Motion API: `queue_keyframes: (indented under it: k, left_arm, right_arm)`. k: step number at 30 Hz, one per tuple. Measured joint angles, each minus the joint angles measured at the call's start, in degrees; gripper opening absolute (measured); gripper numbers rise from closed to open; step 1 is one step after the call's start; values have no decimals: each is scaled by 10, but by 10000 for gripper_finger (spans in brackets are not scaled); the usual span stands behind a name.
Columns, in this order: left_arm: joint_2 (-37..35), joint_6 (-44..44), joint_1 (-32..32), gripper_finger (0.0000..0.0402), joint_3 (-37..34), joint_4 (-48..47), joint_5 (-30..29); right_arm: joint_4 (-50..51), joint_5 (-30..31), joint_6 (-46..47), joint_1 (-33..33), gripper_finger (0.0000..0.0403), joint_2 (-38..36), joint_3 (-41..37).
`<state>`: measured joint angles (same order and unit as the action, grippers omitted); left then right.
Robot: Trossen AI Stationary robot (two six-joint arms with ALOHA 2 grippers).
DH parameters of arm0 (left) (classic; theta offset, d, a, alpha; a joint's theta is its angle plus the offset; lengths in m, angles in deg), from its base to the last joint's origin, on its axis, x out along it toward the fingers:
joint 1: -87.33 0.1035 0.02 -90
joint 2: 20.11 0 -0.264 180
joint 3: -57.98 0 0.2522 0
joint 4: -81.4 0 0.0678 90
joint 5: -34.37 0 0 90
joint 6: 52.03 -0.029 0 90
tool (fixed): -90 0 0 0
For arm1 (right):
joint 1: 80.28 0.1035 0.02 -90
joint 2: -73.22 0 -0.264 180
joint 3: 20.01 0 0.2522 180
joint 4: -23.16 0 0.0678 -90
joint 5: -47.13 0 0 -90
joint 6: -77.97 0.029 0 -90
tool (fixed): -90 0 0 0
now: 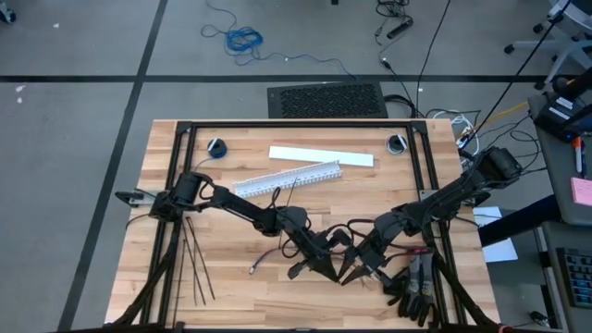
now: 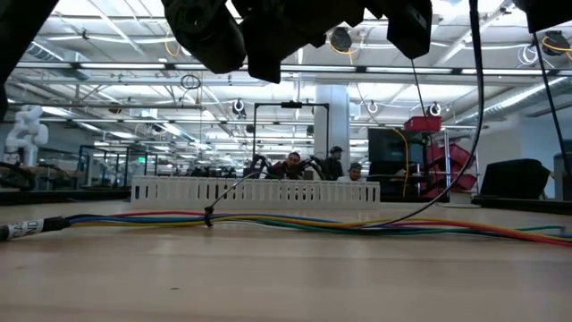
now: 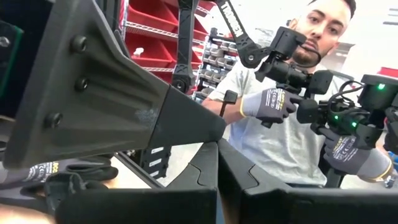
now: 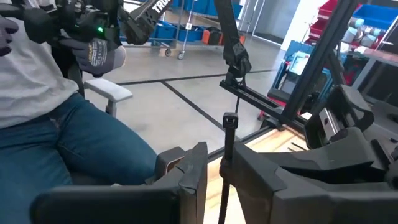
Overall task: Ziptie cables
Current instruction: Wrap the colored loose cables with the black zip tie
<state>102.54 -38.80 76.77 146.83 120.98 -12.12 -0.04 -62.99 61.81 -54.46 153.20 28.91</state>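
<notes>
The cables point(image 2: 357, 224) lie along the table as a bundle of coloured wires, seen in the high view point(image 1: 268, 259) left of both grippers. One black ziptie point(image 2: 207, 217) is looped round the bundle, its tail sticking up. Several loose zipties point(image 1: 194, 268) lie at the near left. My right gripper point(image 4: 214, 165), near the table's middle front point(image 1: 356, 273), is part open around another ziptie point(image 4: 227, 134). My left gripper point(image 3: 217, 162) is shut beside it point(image 1: 310, 268), with nothing showing between its fingers. My right gripper has the ziptie's thin strip point(image 4: 225, 163) between its two parted fingers, a short way from the head point(image 4: 230, 119). The strip stands out past the fingertips with the head free in the air. The fingers hide the rest of the strip.
A white slotted duct point(image 1: 287, 176) and a flat white strip point(image 1: 321, 155) lie behind the cables. Dark gloves point(image 1: 412, 287) lie at the near right. A black frame point(image 1: 296, 123) borders the table. A seated person with gloved hands point(image 3: 267, 102) is beyond the table.
</notes>
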Motion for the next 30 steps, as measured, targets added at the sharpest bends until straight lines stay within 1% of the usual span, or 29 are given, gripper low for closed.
queue_keyframes:
  k: [8, 17, 20, 24, 30]
  left_arm:
    - [0, 0, 1, 0, 0, 4, 9]
    - [0, -1, 1, 0, -2, 5, 16]
    - [0, 4, -1, 0, -2, 5, 17]
    - [0, 9, -3, 0, -2, 3, 13]
    - [0, 11, -3, 0, -1, 3, 14]
  right_arm:
    - [6, -14, -3, 0, 64, 4, 16]
    - [10, -28, -13, 2, 63, 59, 58]
    - [17, -28, -14, 2, 49, 59, 59]
    - [32, -28, -13, 0, 11, 48, 59]
    - [37, -30, -12, -2, 3, 42, 59]
